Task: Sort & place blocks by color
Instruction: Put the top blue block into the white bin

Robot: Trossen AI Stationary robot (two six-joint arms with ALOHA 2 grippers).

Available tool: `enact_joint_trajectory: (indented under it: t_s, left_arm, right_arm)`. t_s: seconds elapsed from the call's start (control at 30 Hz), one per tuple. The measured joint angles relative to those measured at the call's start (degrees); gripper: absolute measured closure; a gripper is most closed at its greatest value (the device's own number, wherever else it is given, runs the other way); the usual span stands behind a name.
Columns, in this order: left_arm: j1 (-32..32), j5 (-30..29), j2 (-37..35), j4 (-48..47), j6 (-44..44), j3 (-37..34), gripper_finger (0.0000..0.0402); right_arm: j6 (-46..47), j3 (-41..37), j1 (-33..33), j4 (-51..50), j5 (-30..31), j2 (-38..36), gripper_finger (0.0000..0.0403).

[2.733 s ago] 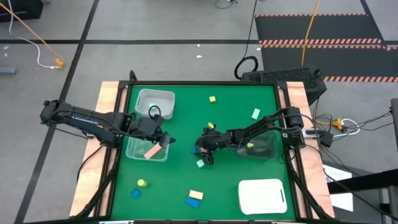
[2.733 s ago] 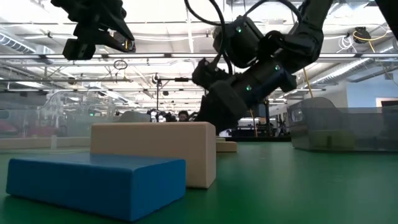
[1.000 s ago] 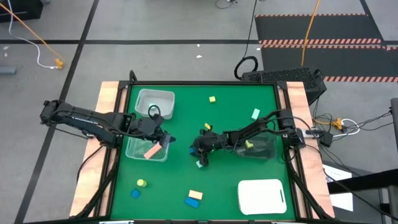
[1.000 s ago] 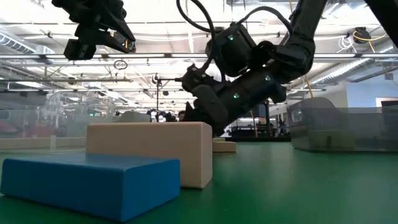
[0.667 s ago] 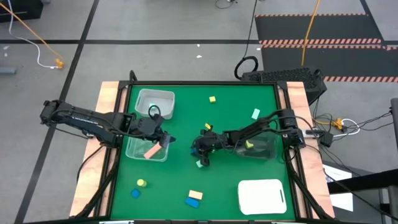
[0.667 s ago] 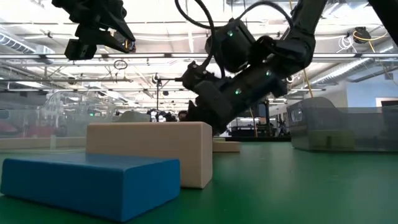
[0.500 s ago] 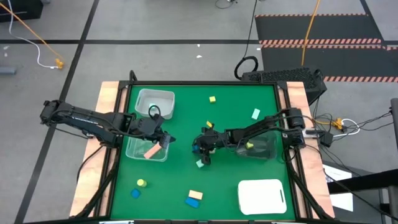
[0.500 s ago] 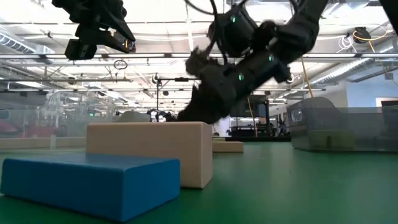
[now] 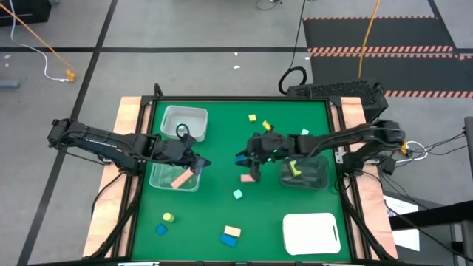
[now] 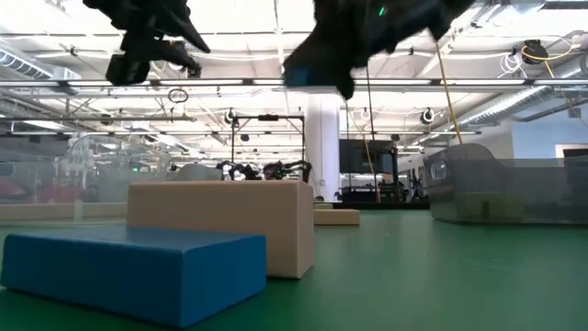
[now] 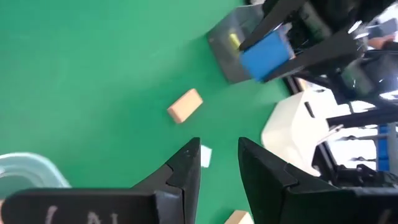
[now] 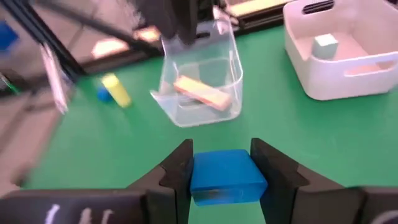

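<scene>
The right gripper (image 12: 222, 163) is clamped on a blue block (image 12: 225, 176), its two fingers pressed against opposite sides so the cube sits square between them, lifted clear of the green worktop (image 9: 222, 148) near the middle. Held this high, it can pass over the loose pieces below: a salmon block (image 9: 250, 177) and a mint block (image 9: 238, 194) lie just beneath its path. The clear bin (image 9: 304, 173) by the right edge already holds a yellow piece, so the blue one probably belongs elsewhere.

The left gripper (image 11: 219, 163) hovers over the clear bin (image 9: 175, 177) on the left side, which contains a salmon bar (image 9: 182, 179); its fingers stand narrowly apart with nothing between them, likely waiting. More blocks lie scattered near the front edge, including a blue block (image 9: 161, 230) and a yellow block (image 9: 168, 217), so sorting looks well short of finished.
</scene>
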Motion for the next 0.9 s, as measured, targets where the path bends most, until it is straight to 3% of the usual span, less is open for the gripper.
enact_joint_trajectory:
  t_s: [0.3, 0.47, 0.67, 0.77, 0.9]
  left_arm:
    - [-0.23, 0.06, 0.00, 2.92, 5.72, 0.00, 0.0293]
    - [-0.19, 3.43, 0.02, 2.92, 5.61, 0.00, 0.0293]
    - [-2.34, 10.70, 0.04, 3.19, 3.27, 0.00, 0.0293]
    - [-4.90, 13.50, 0.04, 3.26, 2.63, 0.00, 0.0293]
    - [-10.08, 15.50, 0.04, 3.21, 1.17, 0.00, 0.0293]
  right_arm:
    - [21.13, 0.04, 1.77, -15.77, -18.62, -11.82, 0.0283]
    - [25.80, 0.04, 6.68, -25.96, -29.06, -13.41, 0.0282]
    - [33.78, 0.04, 17.00, -37.26, -29.38, -12.97, 0.0281]
    - [41.76, 0.04, 22.87, -36.14, -28.83, -13.08, 0.0281]
    - [52.43, 0.04, 29.60, -33.95, -22.64, -13.06, 0.0281]
